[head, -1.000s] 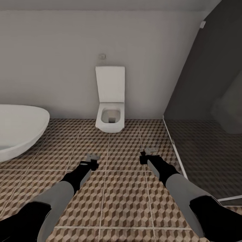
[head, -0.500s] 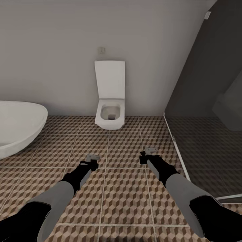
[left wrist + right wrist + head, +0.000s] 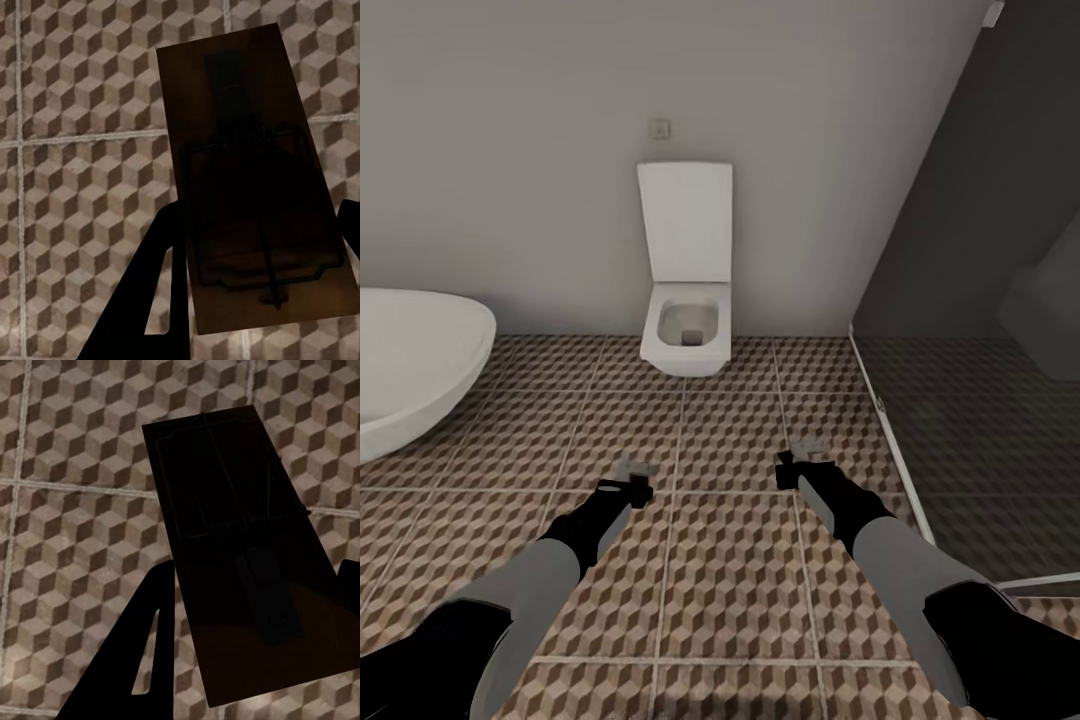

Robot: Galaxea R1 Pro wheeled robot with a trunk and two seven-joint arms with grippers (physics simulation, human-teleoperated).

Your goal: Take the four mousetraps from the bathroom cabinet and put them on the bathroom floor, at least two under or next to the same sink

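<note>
The head camera looks forward and down from high up at the floor (image 3: 730,560) and toilet (image 3: 682,340). Both wrist cameras look down, close above that same floor.

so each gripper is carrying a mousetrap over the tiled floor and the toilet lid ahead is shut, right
Not quite: the toilet lid is up, leaning against the wall, with the bowl open, as the head view shows. The rest holds: the left gripper holds a mousetrap and the right gripper holds another mousetrap, both above the cube-patterned bathroom floor.

Brown-beige cube-patterned bathroom floor (image 3: 730,580), white toilet (image 3: 684,340)
</note>
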